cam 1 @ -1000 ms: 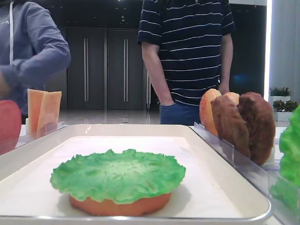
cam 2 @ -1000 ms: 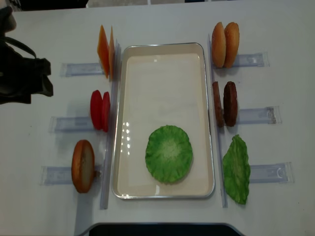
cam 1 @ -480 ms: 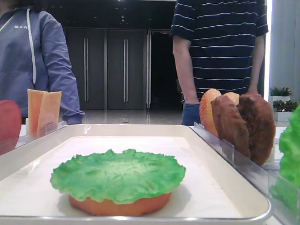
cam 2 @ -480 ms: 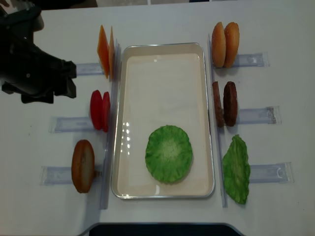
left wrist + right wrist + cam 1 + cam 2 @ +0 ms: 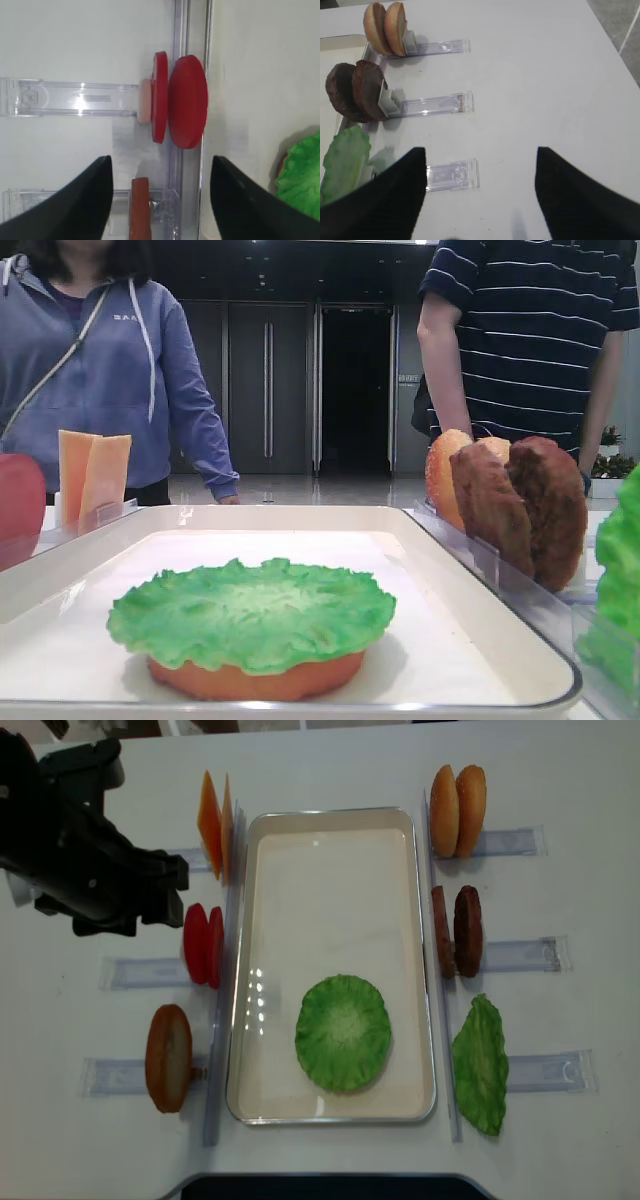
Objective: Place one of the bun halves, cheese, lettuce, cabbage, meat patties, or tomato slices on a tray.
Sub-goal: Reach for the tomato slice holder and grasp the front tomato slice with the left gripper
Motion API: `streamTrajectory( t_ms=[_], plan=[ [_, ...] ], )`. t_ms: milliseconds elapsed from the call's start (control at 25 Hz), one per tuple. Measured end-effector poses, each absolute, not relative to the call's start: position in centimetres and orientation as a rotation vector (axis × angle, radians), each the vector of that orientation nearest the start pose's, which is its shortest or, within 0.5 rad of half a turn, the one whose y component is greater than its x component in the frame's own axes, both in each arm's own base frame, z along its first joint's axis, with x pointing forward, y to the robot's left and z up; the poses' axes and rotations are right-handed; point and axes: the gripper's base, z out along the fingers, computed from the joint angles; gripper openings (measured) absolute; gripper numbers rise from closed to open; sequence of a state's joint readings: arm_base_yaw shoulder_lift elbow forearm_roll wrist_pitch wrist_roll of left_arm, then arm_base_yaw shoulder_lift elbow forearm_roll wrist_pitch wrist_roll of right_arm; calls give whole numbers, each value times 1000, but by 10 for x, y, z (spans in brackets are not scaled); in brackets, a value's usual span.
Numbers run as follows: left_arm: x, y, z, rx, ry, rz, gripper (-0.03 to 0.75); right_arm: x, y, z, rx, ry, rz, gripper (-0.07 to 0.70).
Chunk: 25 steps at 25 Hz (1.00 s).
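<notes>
From the exterior view, the tray [image 5: 480, 590] holds a lettuce leaf [image 5: 250, 612] lying flat on a bun half [image 5: 255, 678]. Compared with a second ago nothing on the tray has moved; only the two people behind the table have shifted. The meat patties [image 5: 520, 505] stand upright in the holder just beside the tray's right rim.

In the right wrist view, the right gripper [image 5: 480, 192] has its fingers spread wide, with nothing between them, over bare table near the patties [image 5: 355, 90] and the spare buns [image 5: 385, 27].

In the left wrist view, the left gripper [image 5: 160, 200] is also spread wide and holds nothing. The tomato slices [image 5: 180, 107] stand on edge in their clear holder [image 5: 70, 97], just ahead of the fingertips and beside the tray's left rim.

In the overhead view, the left arm [image 5: 90, 850] has come in from the left edge during the last second and now hangs just beside the tomato slices [image 5: 203, 945]. The cheese [image 5: 215, 825] is a little farther up.

I judge that the tomato is the next piece for the tray, but it is not yet gripped. The fingers should close on one slice only, which may be delicate because the two slices touch.
</notes>
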State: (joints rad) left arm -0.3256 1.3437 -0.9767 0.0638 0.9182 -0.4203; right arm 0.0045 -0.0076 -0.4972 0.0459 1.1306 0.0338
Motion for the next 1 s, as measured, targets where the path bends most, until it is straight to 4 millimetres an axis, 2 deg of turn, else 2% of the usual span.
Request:
streamTrajectory(
  t_ms=[360,560,1000],
  plan=[
    [242,-103,259,-30,2810,-54,471,-9,4,271,27,2109,78,471],
    [246,-111,248,-45,2836,-30,471,-9,4,271,27,2109,78,471],
    [267,-122,235,-47,2837,-30,471,-9,4,271,27,2109,78,471]
  ],
)
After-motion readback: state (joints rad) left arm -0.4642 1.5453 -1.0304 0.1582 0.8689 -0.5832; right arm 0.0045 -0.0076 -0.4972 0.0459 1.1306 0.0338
